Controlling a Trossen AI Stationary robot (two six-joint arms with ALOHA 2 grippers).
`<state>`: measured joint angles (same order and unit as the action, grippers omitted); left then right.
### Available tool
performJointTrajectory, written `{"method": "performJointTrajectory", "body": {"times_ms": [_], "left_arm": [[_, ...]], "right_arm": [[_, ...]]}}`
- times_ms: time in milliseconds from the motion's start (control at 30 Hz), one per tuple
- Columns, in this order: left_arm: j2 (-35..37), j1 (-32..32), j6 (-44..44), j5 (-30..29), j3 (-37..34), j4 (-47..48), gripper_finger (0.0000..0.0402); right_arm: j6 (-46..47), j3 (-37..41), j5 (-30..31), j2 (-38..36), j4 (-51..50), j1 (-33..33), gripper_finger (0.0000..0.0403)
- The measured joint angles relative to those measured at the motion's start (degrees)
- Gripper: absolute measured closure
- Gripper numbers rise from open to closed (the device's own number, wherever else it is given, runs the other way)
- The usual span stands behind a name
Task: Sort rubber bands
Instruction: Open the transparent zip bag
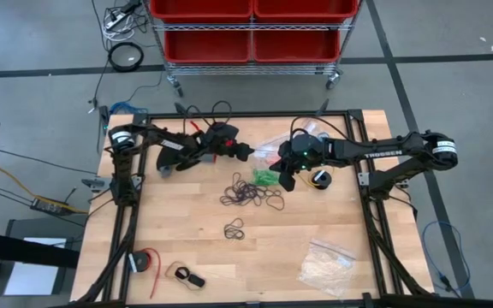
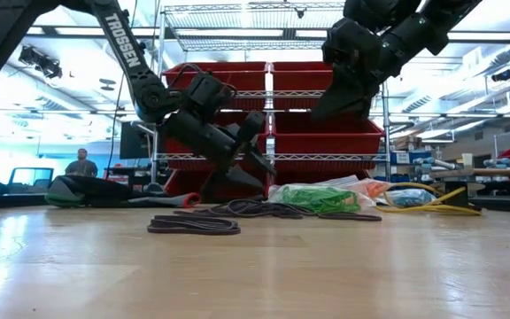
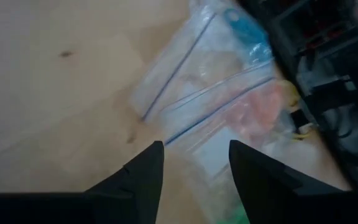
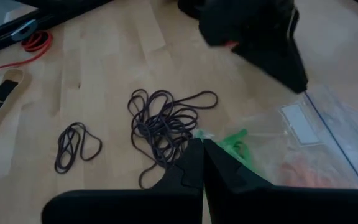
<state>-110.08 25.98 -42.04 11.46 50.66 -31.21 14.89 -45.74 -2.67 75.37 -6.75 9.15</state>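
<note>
Nearest the table's front edge, a clear bag of whitish pieces [image 1: 326, 262] lies on the wooden table [image 1: 187, 257]. Farther in, a small bunch of dark rubber bands [image 1: 234, 229] sits apart from a bigger dark tangle [image 1: 252, 192] at mid-table. Just beyond it, green bands [image 1: 266, 176] show inside clear plastic bags [image 3: 229, 93]. The right gripper [image 1: 286, 180] hangs over those green bands with fingers pressed together, holding nothing visible. The left gripper [image 1: 244, 153] hovers above the bags' edge, its fingers [image 3: 143, 180] spread apart. Red bins [image 1: 251, 26] stand behind the table.
</note>
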Motion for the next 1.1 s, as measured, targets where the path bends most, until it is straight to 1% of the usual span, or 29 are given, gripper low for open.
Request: {"method": "performJointTrajectory", "body": {"times_ms": [100,300,833,967,1033,1100], "left_arm": [[-1.32,-0.24,0.89,-1.38,0.71,1.37,0.0212],[-4.49,-0.24,-1.68,-2.10,3.47,1.45,0.0212],[-4.73,-0.84,-4.66,-3.17,3.60,-0.96,0.0216],[-4.78,-2.00,-5.15,-3.78,4.48,-0.09,0.0236],[-4.79,-2.77,-4.93,-4.11,5.80,2.06,0.0257],[-4.84,-3.78,-3.97,-3.53,7.55,3.50,0.0291]], "right_arm": [[0.01,-0.02,0.08,0.00,0.81,0.00,0.0403],[0.47,0.00,0.08,0.00,0.77,0.00,0.0403],[-0.30,0.00,0.08,0.00,0.89,0.02,0.0403],[-0.32,0.00,0.08,0.00,0.91,0.02,0.0403],[-0.31,0.00,0.08,0.00,0.91,0.02,0.0403],[-0.30,0.00,0.08,0.00,0.91,0.02,0.0403]]}}
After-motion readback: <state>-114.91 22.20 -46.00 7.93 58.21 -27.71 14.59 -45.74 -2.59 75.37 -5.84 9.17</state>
